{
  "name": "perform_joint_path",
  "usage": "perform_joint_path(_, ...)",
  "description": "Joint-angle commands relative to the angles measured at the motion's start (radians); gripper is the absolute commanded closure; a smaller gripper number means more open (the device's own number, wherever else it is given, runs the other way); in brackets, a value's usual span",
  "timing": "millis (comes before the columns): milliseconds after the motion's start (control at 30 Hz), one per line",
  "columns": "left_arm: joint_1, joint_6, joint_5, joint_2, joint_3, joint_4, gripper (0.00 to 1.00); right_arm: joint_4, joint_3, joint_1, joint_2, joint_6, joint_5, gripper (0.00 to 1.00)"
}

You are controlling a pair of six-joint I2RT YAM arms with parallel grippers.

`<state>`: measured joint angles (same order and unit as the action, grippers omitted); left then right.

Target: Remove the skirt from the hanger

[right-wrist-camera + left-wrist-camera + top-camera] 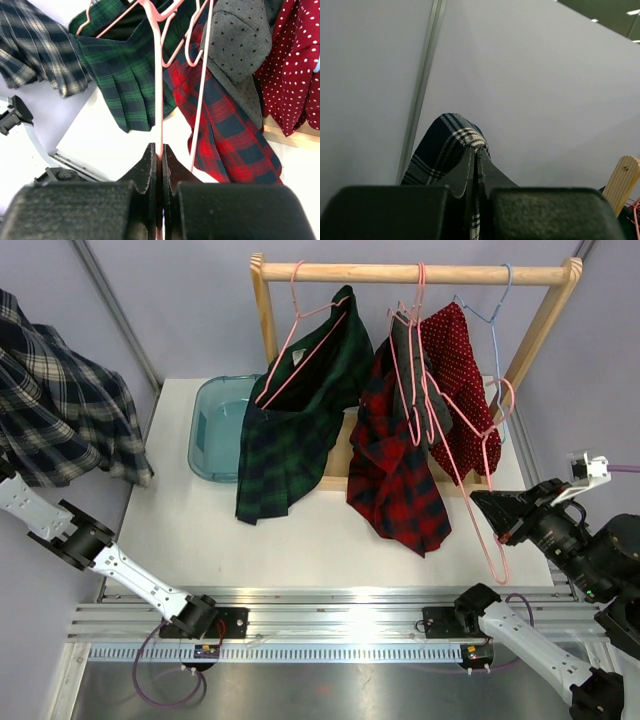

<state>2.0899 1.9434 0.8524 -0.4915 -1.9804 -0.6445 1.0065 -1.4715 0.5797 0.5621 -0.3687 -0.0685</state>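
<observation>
The navy-and-white plaid skirt (60, 410) hangs off the table's left side, away from the rack, and shows again in the left wrist view (445, 145) and at the top left of the right wrist view (35, 45). My left gripper (476, 150) is shut on a fold of this skirt; in the top view the gripper itself is out of frame at the left edge. An empty pink wire hanger (493, 550) is held in the air in front of the rack, off the rail. My right gripper (482, 503) (160, 148) is shut on the wire of that hanger (159, 100).
A wooden rail (410, 273) carries a green plaid skirt (295, 430) on a pink hanger, a red plaid skirt (395, 470), a red polka-dot garment (462, 380) and a blue hanger (495, 315). A translucent blue bin (215, 425) sits on the white table (300, 540).
</observation>
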Motion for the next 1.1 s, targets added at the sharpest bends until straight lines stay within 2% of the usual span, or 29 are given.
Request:
perform_joint_path(0,0.515,-0.150,-0.127,-0.027,-0.064,0.492,1.00,-0.101,0.022,-0.003,0.038,0.030,-0.024,1.00)
perform_joint_path(167,0.516,-0.325,-0.185,-0.002,-0.135,0.736,1.00,-0.175,0.065,-0.004,0.035,0.042,-0.008,1.00)
perform_joint_path(300,0.516,-0.370,-0.075,0.007,-0.132,0.810,1.00,-0.203,0.057,-0.003,0.048,0.070,0.016,1.00)
perform_joint_path(367,0.516,-0.307,0.026,0.017,-0.037,0.653,1.00,-0.203,0.051,-0.003,0.059,0.083,0.028,1.00)
perform_joint_path(400,0.516,-0.209,0.049,0.025,0.013,0.566,1.00,-0.201,0.048,-0.003,0.062,0.096,0.035,1.00)
perform_joint_path(467,0.515,-0.137,0.135,-0.002,0.097,0.389,1.00,-0.210,0.046,-0.003,0.071,0.102,0.056,1.00)
perform_joint_path(500,0.515,-0.038,0.157,-0.022,0.112,0.317,1.00,-0.213,0.045,-0.003,0.073,0.102,0.062,1.00)
perform_joint_path(533,0.515,0.021,0.174,-0.068,0.162,0.155,1.00,-0.221,0.043,-0.003,0.074,0.100,0.062,1.00)
perform_joint_path(567,0.515,0.125,0.197,-0.090,0.184,0.093,1.00,-0.224,0.039,-0.004,0.076,0.099,0.099,1.00)
perform_joint_path(600,0.515,0.168,0.207,-0.116,0.199,-0.028,1.00,-0.229,0.039,-0.003,0.075,0.088,0.110,1.00)
perform_joint_path(667,0.513,0.270,0.250,-0.215,0.210,-0.114,1.00,-0.241,0.040,-0.004,0.056,0.076,0.128,1.00)
perform_joint_path(700,0.513,0.305,0.255,-0.248,0.228,-0.207,1.00,-0.249,0.048,-0.004,0.047,0.062,0.133,1.00)
perform_joint_path(767,0.513,0.357,0.229,-0.324,0.279,-0.288,1.00,-0.247,0.059,-0.003,0.019,0.048,0.134,1.00)
perform_joint_path(833,0.513,0.365,0.208,-0.381,0.288,-0.389,1.00,-0.233,0.063,-0.003,0.001,0.028,0.136,1.00)
perform_joint_path(867,0.513,0.317,0.171,-0.430,0.293,-0.409,1.00,-0.226,0.066,-0.003,-0.014,0.022,0.136,1.00)
perform_joint_path(967,0.513,0.177,0.152,-0.494,0.321,-0.372,1.00,-0.191,0.065,-0.004,-0.042,-0.004,0.131,1.00)
perform_joint_path(1067,0.454,0.163,0.164,-0.602,0.298,-0.507,1.00,-0.160,0.071,-0.004,-0.080,-0.027,0.122,1.00)
